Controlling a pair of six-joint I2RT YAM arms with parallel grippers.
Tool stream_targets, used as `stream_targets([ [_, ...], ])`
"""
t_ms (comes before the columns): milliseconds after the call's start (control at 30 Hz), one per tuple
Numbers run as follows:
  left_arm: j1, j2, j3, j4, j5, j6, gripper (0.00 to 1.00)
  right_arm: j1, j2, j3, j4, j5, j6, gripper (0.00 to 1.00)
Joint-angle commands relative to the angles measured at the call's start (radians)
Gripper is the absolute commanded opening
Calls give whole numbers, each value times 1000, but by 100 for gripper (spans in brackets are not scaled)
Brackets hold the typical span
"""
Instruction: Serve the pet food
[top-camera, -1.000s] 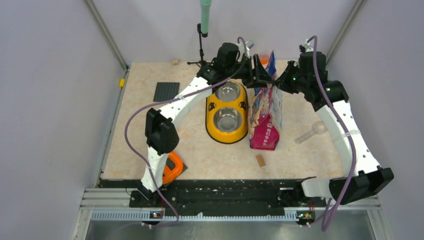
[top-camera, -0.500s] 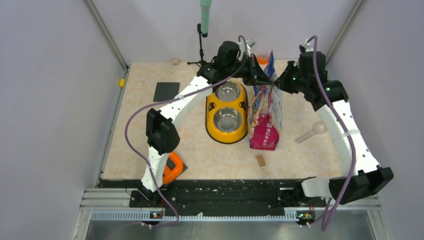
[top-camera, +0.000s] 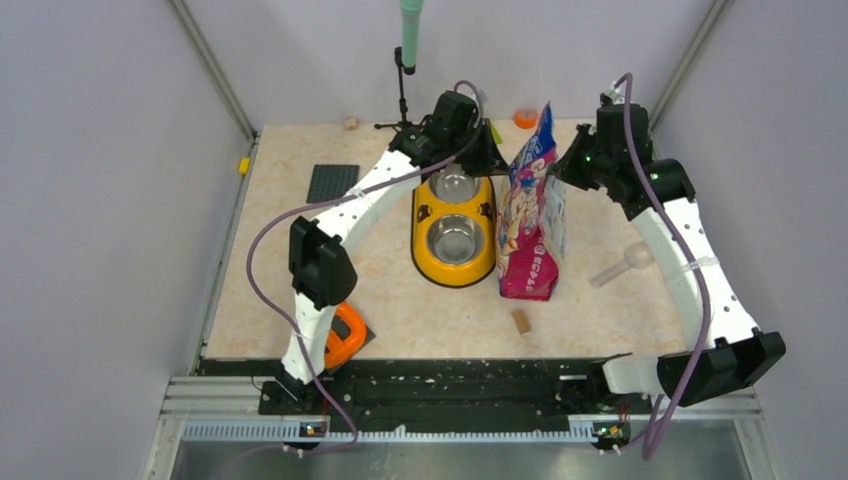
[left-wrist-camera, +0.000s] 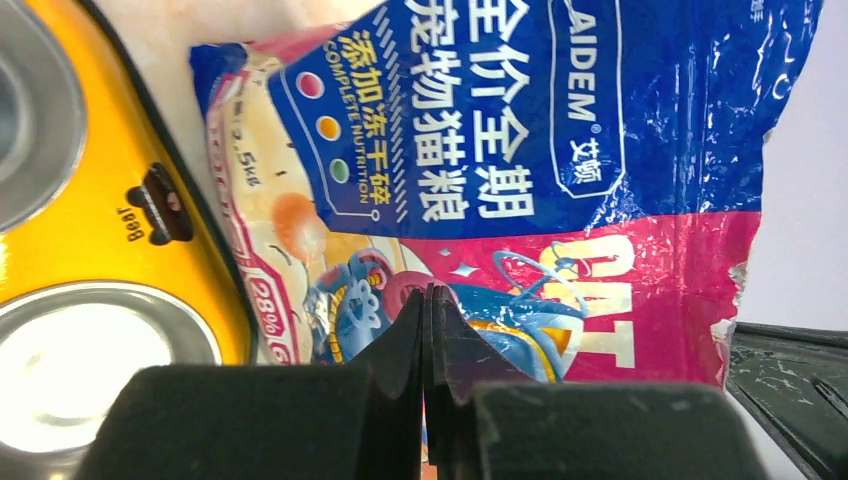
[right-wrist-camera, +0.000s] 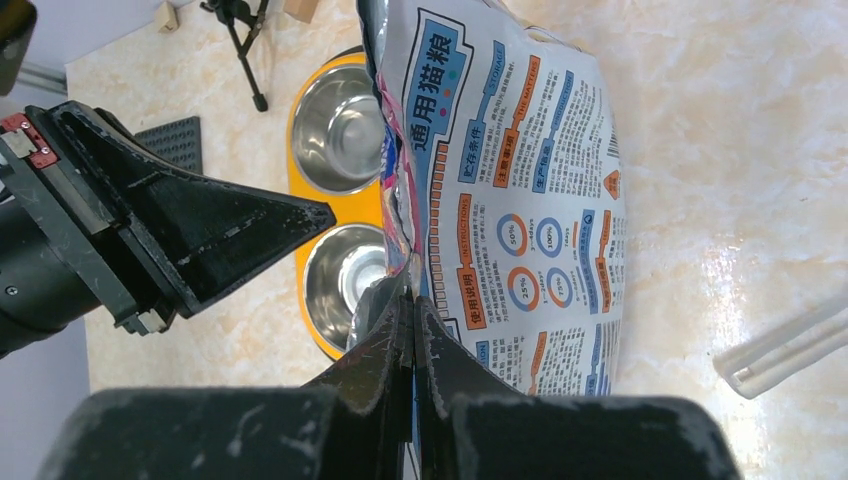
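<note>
Left pincer (left-wrist-camera: 428, 305) has shut empty, now clear of the glossy magenta-and-blue pet food bag (top-camera: 530, 225). Right pincer (right-wrist-camera: 412, 305) stays clamped on the bag's top edge. Likely a missed grasp; the opening needs retrying.

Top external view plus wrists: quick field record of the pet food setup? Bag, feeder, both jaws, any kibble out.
bag: upright on the table, just right of the feeder
feeder: yellow, far bowl and near bowl both steel, both empty
kibble: none visible
left gripper: jaws shut, holding nothing, beside the bag's top with a gap between them
right gripper: jaws shut on the bag's top edge
scoop: clear, lying on the table right of the bag
</note>
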Motion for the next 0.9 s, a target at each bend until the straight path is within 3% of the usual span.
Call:
stream_targets([
  [0,3,-116,-22,46,-33,43,0,-5,3,38,-31,31,-16,0],
  [100,2,-117,-22,137,81,28,1,-6,1,27,-10,1,-9,0],
  [267,-2,-115,-33,254,246,-9,50,-6,-2,9,30,-53,13,0],
  [367,-5,-114,-43,285,311,-15,64,-5,-13,-1,53,-60,17,0],
  [600,-24,-83,-19,271,348,-13,65,-5,-7,11,58,-85,16,0],
  [867,-55,-26,59,164,314,34,54,-6,-8,8,55,-87,15,0],
])
